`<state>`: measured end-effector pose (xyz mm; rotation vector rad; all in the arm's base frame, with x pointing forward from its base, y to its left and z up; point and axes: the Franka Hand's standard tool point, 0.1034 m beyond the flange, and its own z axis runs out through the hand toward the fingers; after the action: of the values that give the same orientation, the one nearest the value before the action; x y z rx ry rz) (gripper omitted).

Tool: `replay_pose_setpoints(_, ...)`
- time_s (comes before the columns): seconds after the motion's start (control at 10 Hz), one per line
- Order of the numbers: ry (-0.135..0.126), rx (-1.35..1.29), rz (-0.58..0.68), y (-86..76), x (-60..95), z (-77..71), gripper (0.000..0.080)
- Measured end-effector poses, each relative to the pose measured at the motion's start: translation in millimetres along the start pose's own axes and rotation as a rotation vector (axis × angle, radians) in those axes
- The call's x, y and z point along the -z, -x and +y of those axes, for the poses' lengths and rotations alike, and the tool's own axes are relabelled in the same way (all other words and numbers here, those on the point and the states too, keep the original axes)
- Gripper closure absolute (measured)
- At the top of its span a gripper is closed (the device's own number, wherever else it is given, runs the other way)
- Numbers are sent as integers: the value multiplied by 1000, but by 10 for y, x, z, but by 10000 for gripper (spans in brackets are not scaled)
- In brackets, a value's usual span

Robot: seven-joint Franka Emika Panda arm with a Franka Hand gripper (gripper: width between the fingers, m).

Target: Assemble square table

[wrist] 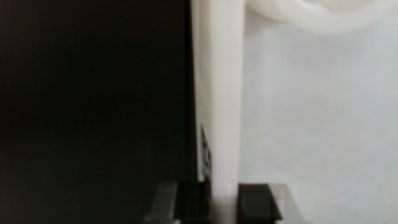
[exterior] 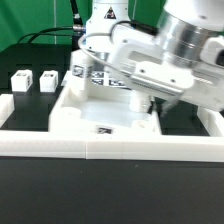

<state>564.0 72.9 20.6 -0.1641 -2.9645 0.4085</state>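
Observation:
The white square tabletop (exterior: 100,112) lies in the middle of the table, with a small tag on the edge that faces the camera. My gripper (exterior: 152,100) reaches down at its right side in the exterior view. In the wrist view the slab's thin white edge (wrist: 217,90) runs straight between my two black fingertips (wrist: 263,200), and the gripper (wrist: 217,200) is shut on it. Two white tagged leg blocks (exterior: 20,80) (exterior: 46,80) stand at the exterior view's left, and a third (exterior: 75,71) stands close to the slab's far left corner. Any fourth leg is hidden.
A long low white border wall (exterior: 110,148) runs across the front. The marker board (exterior: 100,76) lies behind the slab, partly covered by the arm. Black cables hang at the back left. A rounded white shape (wrist: 320,15) shows on the slab in the wrist view.

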Motion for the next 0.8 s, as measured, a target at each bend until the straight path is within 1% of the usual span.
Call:
replay_pose_setpoints(0.1, 0, -5, 7, 7, 39, 120, 739)
replay_pose_setpoints(0.3, 1, -11, 10, 12, 17, 80, 739)
replay_pose_setpoints(0.6, 1, -12, 10, 13, 16, 76, 739)
replay_pose_setpoints(0.7, 10, -3, 8, 17, 15, 81, 739)
replay_pose_setpoints(0.8, 49, 14, 7, 19, 11, 76, 739)
